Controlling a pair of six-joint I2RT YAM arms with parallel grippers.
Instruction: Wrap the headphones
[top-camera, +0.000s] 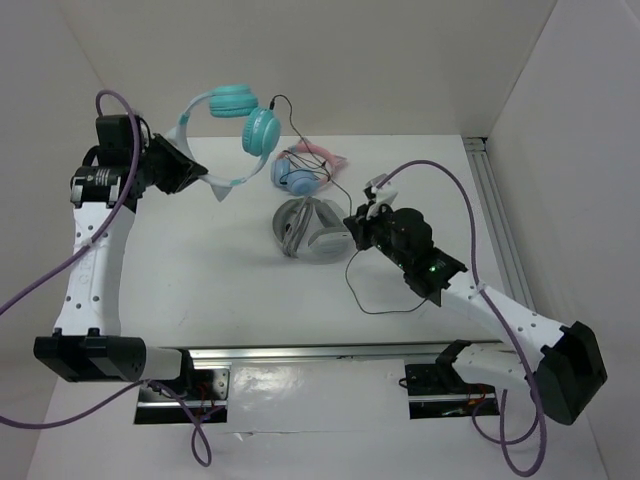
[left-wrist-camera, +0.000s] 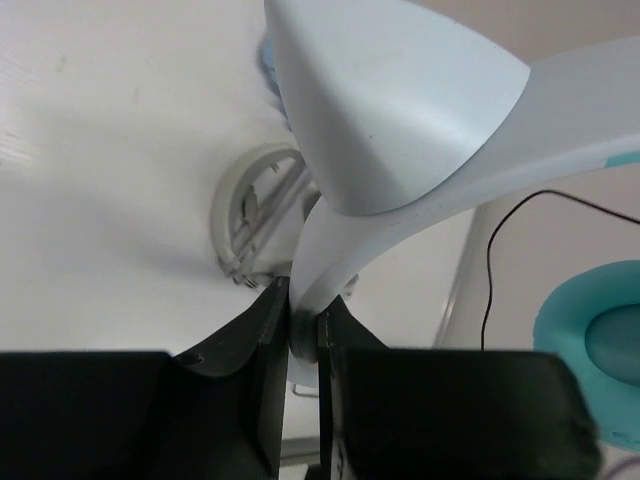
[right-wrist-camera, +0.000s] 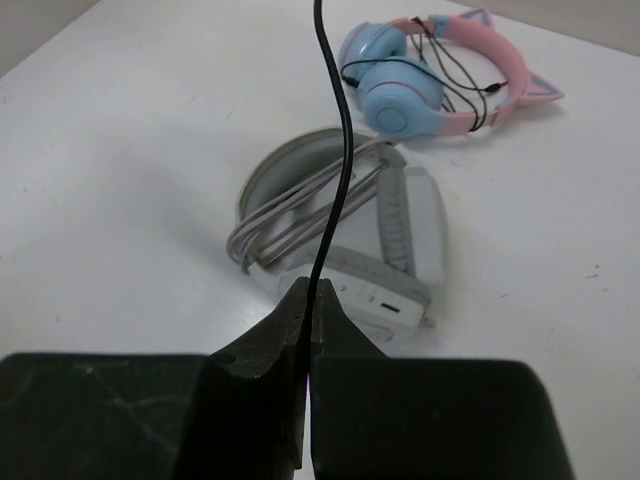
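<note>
Up above the far left corner of the counter (top-camera: 200, 290), the headphones (top-camera: 258, 130) hang in the air. The left tool (left-wrist-camera: 303, 320) is clamped on the pale headband (top-camera: 188, 112), close to one of its little cat-ear points. I think it holds them high so the two teal cups dangle free and nothing drags on the counter.

A long thin black cable (right-wrist-camera: 346, 150) comes off one cup and runs down toward the middle of the counter. The right tool (right-wrist-camera: 309, 300) has its two fingers pressed together on that cable, pinching it. From the top view, the loose end trails past the tool and lies on the counter toward the near edge.

One tool holds the band and the other holds the cable, so it looks ready for winding. I cannot see any loops around the headphones yet, so most of the job seems to be left.

Two other pairs sit near the middle, toward the far edge: a pink pair (right-wrist-camera: 430, 75) and a grey pair (right-wrist-camera: 340, 220). The pinched cable passes right above the grey pair, so it might catch on it.
</note>
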